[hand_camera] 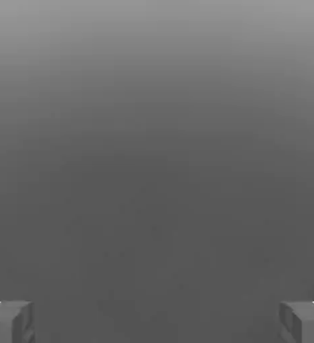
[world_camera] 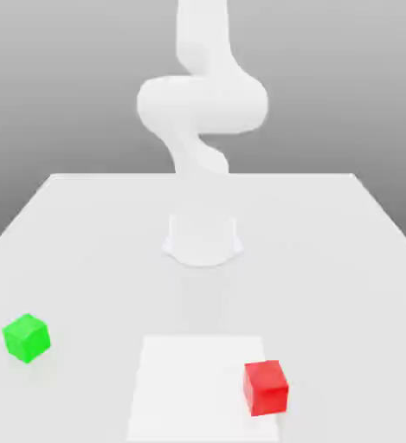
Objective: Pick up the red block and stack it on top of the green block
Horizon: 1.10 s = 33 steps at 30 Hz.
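red block (world_camera: 266,388) and green block (world_camera: 27,338), well apart, faces unlettered

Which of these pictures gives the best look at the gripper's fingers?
The hand view. Both fingers stand there at the picture's lower corners, wide apart with nothing between them. The exterior view shows the white arm rising from its base, but I cannot make out the fingers in it.
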Each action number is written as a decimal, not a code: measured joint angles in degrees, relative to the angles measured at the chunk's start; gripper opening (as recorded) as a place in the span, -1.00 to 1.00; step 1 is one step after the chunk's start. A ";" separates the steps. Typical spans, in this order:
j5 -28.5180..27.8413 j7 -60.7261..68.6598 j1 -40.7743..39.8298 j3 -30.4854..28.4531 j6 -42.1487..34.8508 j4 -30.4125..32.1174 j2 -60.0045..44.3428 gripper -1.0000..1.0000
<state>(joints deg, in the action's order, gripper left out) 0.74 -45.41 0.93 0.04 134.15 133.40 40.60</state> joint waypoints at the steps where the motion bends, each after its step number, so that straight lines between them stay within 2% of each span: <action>1: 0.32 0.18 0.38 0.06 1.02 0.70 -2.26 0.00; 14: 2.28 0.98 3.86 2.78 13.34 9.09 -29.44 0.00; 22: -1.14 -1.83 6.28 3.83 20.95 14.26 -46.04 0.00; 28: -3.43 -3.57 7.67 2.28 30.60 13.42 -58.53 0.00; 29: -3.55 -3.66 7.81 2.11 31.51 13.27 -59.61 -1.00; 33: -3.63 -3.74 7.81 2.12 31.52 13.27 -59.61 -1.00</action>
<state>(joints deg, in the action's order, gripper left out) -2.89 -49.16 8.74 2.17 165.68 146.67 -19.01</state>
